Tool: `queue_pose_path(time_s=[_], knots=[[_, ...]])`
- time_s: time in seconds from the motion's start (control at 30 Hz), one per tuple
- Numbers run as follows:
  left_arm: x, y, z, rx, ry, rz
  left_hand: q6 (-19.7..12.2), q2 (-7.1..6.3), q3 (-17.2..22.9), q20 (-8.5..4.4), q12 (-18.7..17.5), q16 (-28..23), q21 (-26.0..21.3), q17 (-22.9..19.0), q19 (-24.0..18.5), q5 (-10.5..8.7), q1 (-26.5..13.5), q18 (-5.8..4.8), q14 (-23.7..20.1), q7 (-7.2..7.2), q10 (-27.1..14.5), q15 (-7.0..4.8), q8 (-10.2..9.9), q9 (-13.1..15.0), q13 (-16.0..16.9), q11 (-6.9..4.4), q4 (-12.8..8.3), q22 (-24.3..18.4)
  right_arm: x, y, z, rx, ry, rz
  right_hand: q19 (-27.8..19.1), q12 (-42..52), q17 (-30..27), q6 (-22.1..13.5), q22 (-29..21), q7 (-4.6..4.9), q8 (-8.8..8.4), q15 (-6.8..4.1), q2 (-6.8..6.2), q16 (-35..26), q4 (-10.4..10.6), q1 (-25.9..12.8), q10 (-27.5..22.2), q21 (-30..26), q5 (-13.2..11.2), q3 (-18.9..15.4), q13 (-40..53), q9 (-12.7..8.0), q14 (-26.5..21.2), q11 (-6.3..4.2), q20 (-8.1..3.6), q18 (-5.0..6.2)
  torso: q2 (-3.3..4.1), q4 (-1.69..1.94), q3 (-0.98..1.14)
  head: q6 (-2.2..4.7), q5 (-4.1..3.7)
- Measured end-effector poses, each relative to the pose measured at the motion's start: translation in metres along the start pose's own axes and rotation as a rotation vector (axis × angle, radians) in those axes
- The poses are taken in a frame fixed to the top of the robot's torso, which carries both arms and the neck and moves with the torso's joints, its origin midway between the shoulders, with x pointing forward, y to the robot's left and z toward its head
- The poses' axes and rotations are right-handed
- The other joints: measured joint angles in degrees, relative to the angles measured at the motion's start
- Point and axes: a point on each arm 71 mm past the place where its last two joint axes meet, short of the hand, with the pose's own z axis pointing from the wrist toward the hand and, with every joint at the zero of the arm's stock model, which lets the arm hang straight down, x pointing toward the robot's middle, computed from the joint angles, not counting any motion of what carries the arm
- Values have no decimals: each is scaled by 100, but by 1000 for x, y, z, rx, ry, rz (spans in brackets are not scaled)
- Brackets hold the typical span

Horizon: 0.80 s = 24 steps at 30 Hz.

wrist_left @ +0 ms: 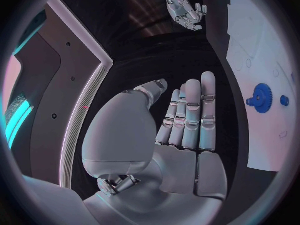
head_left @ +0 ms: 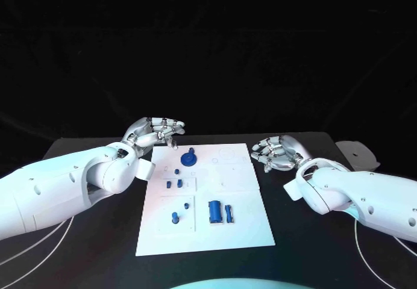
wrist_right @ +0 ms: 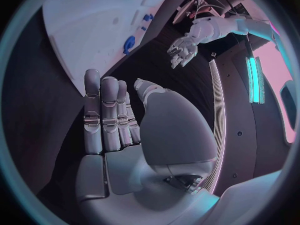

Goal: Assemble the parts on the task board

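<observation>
Black table (head_left: 96,241): both hands, left (head_left: 156,132) and right (head_left: 276,153), flank the task board (head_left: 247,226), fingers released, empty.

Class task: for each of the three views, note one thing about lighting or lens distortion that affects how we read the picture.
Head view: dark surroundings, the white task board bright against the black table. Left wrist view: fisheye bends the board's edge, a cyan strip glows at the rim, and the left hand is unevenly lit. Right wrist view: same curved distortion, pink and cyan light beside the right hand.
</observation>
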Motion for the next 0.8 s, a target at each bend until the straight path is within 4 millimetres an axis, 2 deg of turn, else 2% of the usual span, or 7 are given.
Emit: queue_pose_path(time_s=[0.13, 0.23, 0.4, 0.53, 0.63, 0.73, 0.8], knots=[[-7, 5, 8, 18, -53, -24, 0, 0, -57, 47, -21, -563, -448, -261, -247, 0, 0, 0, -347, 0, 81, 35, 27, 0, -73, 3, 57, -256, -10, -6, 21, 9, -57, 93, -243, -914, -489, -35, -928, 38, -208, 182, -29, -1222, 0, 29, 152, -856, -55, 203, -1309, -221, -406, 151, 169, 0, -95, -25, -44, 158, -1], [-13, 11, 12, 25, -96, -40, -42, -9, -63, 244, -262, -1730, -1346, -726, -651, -34, -9, 0, -858, 22, 127, 204, 27, 0, -226, 55, 193, -794, -12, -11, 36, 15, -86, 153, -507, -1362, -870, -47, -1511, 98, -377, 352, -29, -2006, -27, 29, 189, -1350, -56, 259, -2001, -355, -785, 251, 345, -3, -161, -41, -65, 259, 1], [-20, 29, 18, 21, -159, -64, -261, -17, -131, 782, -906, -3485, -3102, -1239, -1328, -34, -17, -1, -1448, -10, -37, 590, -21, -51, -551, 303, 317, -1882, -8, -13, 54, 14, -100, 230, -709, -1827, -1395, 22, -2461, 167, -629, 492, -29, -2842, -82, 29, 335, -1487, -90, 232, -2960, -576, -935, 372, 547, -4, -252, -53, -75, 416, 42], [-20, 42, 18, 15, -191, -81, -446, 50, -369, 848, -1269, -4189, -3769, -1457, -1440, -58, 16, 0, -1721, -48, -207, 711, -126, -164, -598, 444, 281, -2318, -5, -14, 60, 10, -92, 269, -856, -2021, -1697, -54, -3015, 173, -755, 559, 56, -3186, -174, -56, 358, -1501, -152, 138, -3380, -751, -1018, 377, 573, -3, -300, -42, -72, 493, 75], [-20, 41, 18, 13, -192, -80, -1916, 395, -1134, 351, -1451, -4861, -4159, -1754, -2751, -415, -724, -297, -3131, -360, -1465, 426, -500, -601, -712, 121, -29, -2520, -5, -14, 59, 10, -91, 271, -1687, -2226, -2470, -1551, -3887, -147, -1087, 384, 372, -3562, -630, -824, -305, -1621, -442, -608, -3694, -1503, -1838, 129, 196, -277, -300, -38, -70, 494, 76], [-17, 40, 17, 12, -188, -83, -3272, 690, -1825, -128, -1580, -5420, -4461, -2009, -3994, -740, -1641, -587, -4434, -652, -3333, 147, -838, -991, -813, -209, -316, -2666, -5, -12, 57, 10, -94, 282, -3524, -2389, -3102, -2824, -4586, -432, -1355, 228, 602, -3858, -997, -1646, -2155, -1720, -675, -1229, -3932, -2127, -3668, -84, -120, -548, -300, -10, -55, 520, 65], [-12, 39, 16, 12, -183, -88, -3777, 796, -2084, -304, -1626, -5627, -4571, -2106, -4457, -860, -2112, -670, -4922, -760, -4057, 41, -961, -1138, -852, -334, -422, -2721, -2, -10, 54, 9, -92, 297, -4556, -2472, -3418, -3459, -4935, -573, -1488, 148, 716, -4004, -1181, -2209, -3272, -1742, -791, -1538, -4049, -2442, -4702, -196, -277, -635, -303, 31, -31, 568, 56]])
